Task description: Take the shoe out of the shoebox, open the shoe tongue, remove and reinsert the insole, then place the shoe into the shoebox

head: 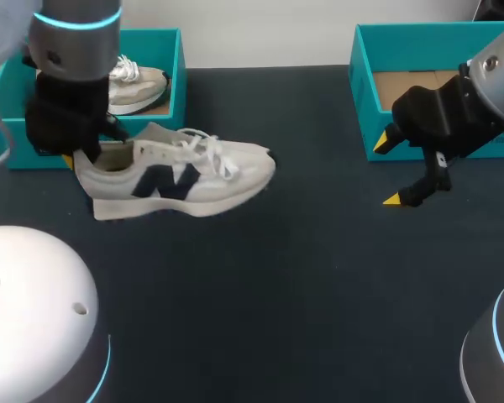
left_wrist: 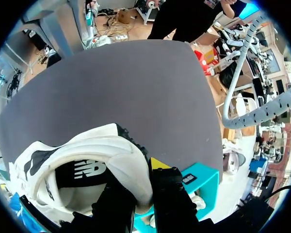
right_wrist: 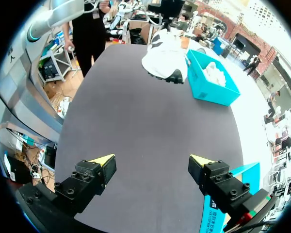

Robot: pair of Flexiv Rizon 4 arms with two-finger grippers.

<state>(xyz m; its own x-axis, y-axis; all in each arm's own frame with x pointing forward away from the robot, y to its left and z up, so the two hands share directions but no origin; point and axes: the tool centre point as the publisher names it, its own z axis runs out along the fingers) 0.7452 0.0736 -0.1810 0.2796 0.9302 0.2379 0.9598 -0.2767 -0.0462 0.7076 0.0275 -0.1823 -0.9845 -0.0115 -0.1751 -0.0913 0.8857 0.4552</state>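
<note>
Two teal boxes sit at the back of the dark table (head: 302, 294): the L shoebox (head: 178, 75) at back-left w/ a second white shoe (head: 139, 88) inside, and the R shoebox (head: 365, 92) at back-right w/ a brown cardboard floor showing. The task shoe (head: 176, 176), white w/ a navy side logo, is out of the box, upright, just in front of the L shoebox, toe toward table centre; the sole is well clear of the tabletop. L gripper (head: 82, 155) is clamped on the heel collar. In the L wrist view the gripper (left_wrist: 140, 175) has one finger down inside the shoe (left_wrist: 87, 145) opening and the other outside the heel, yellow tip showing, w/ the heel rim pinched between them. R gripper (head: 385, 172) hangs above the table just in front of the R shoebox, well apart from the shoe, holding nothing. R wrist view: gripper (right_wrist: 153, 162) fingers spread wide over bare tabletop, R shoebox (right_wrist: 242, 177) just beside one finger, shoe (right_wrist: 165, 58) far ahead next to the L shoebox (right_wrist: 211, 92).
</note>
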